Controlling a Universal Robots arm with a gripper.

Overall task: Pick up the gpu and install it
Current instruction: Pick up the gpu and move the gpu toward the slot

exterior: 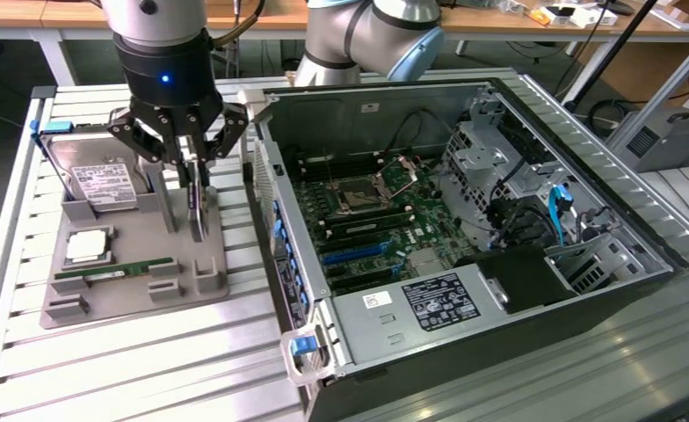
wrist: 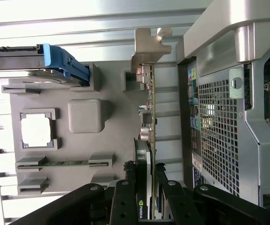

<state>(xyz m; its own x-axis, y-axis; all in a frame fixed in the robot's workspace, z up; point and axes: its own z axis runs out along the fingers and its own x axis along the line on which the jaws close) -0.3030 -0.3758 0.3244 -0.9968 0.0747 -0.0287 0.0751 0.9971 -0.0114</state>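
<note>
Starting at the exterior view's left, a grey holder tray (exterior: 134,299) lies on the slatted table (exterior: 145,369). It carries a hard drive (exterior: 96,183) with a white label at its upper left, a square processor chip (exterior: 87,248) below that, and a green memory stick (exterior: 116,268) lower still. Toward the tray's right side the gripper (exterior: 192,189) reaches straight down. Its fingers (wrist: 125,201) are clamped against both faces of the gpu (exterior: 199,215), which stands upright on edge over the tray. Whether its lower edge touches the tray cannot be told. In the wrist view the card's silvery bracket (wrist: 149,47) is at the end far from the gripper. At centre and right sits the open computer case (exterior: 321,114), its motherboard (exterior: 357,211) exposed.
</note>
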